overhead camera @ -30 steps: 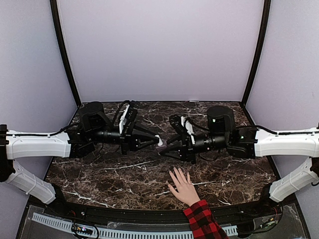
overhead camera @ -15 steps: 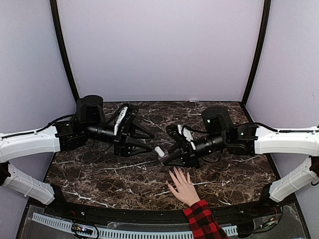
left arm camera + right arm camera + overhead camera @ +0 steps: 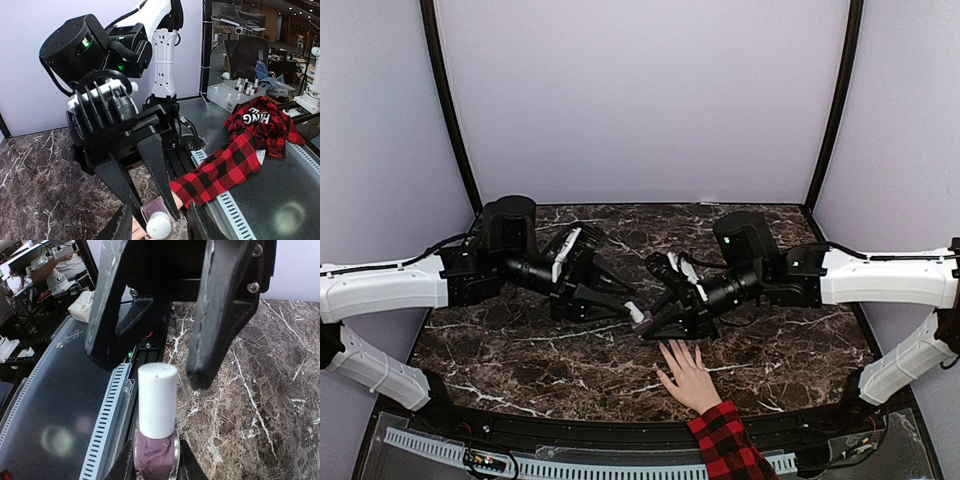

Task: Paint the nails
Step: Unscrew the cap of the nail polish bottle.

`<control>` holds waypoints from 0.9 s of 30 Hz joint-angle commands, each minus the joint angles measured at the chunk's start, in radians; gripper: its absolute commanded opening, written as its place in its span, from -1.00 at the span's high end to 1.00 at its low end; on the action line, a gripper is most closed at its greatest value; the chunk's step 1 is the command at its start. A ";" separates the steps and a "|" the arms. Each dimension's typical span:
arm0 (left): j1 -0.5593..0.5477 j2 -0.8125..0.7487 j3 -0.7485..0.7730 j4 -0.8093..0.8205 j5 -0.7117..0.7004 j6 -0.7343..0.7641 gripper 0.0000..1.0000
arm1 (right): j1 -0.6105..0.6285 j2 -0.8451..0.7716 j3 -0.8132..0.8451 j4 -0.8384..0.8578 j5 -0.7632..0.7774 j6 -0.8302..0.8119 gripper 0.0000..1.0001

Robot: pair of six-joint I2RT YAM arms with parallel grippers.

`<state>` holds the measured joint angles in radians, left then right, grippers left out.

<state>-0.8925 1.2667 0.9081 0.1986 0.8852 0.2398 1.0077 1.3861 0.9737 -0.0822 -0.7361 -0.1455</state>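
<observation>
Top view: a light-skinned hand is laid palm down on the dark marble table. It is placed near the front edge, right of centre, with the fingers spread and pointed away toward the grippers. The wrist is covered by a red-and-black plaid sleeve.

The nails are seen only as tiny pale tips at the finger ends. Colour and gloss cannot be made out at this size. In the left wrist view the hand is almost wholly hidden behind the gripper fingers.

Right gripper: the jaws are closed on the glass body of a small polish bottle with mauve contents. In the top view the bottle is seen just beyond the hand's fingertips. A white cap is seated on the bottle.

Left gripper: the jaws are parted, one finger to each side of the cap. A gap is visible on both sides in the right wrist view, and nothing is gripped.
</observation>
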 commanded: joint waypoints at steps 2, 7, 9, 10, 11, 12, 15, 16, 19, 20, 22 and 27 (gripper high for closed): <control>-0.020 0.015 0.004 0.021 0.039 0.054 0.27 | -0.001 0.004 0.047 0.012 -0.067 -0.006 0.96; -0.033 0.021 -0.005 0.040 0.029 0.059 0.44 | -0.001 0.011 0.056 0.007 -0.082 -0.008 0.96; -0.035 0.021 -0.012 0.057 0.024 0.054 0.55 | -0.001 0.015 0.060 0.003 -0.091 -0.011 0.97; -0.035 0.020 -0.017 0.063 0.021 0.049 0.60 | -0.002 0.017 0.061 0.001 -0.093 -0.012 0.96; -0.036 0.020 -0.019 0.072 0.020 0.047 0.69 | -0.002 0.017 0.061 0.000 -0.094 -0.013 0.96; -0.036 0.020 -0.020 0.076 0.016 0.041 0.73 | -0.001 0.017 0.060 -0.001 -0.094 -0.014 0.97; -0.036 0.022 -0.021 0.094 -0.017 0.007 0.98 | -0.003 0.007 0.055 0.003 -0.074 -0.014 0.97; -0.036 0.026 -0.021 0.097 -0.028 0.003 1.00 | -0.006 0.002 0.053 0.009 -0.061 -0.011 0.97; -0.036 0.035 -0.017 0.102 -0.057 -0.033 1.00 | -0.018 -0.016 0.045 0.023 -0.018 0.001 0.97; -0.037 0.039 -0.016 0.104 -0.075 -0.037 1.00 | -0.022 -0.023 0.040 0.032 -0.002 0.007 0.97; -0.036 0.041 -0.017 0.114 -0.116 -0.060 1.00 | -0.025 -0.038 0.030 0.055 0.032 0.020 0.97; -0.036 0.054 -0.009 0.135 -0.194 -0.118 1.00 | -0.026 -0.072 0.013 0.078 0.143 0.021 0.97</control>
<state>-0.9241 1.3018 0.8951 0.2905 0.8001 0.1825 0.9901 1.3586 0.9894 -0.1093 -0.7170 -0.1516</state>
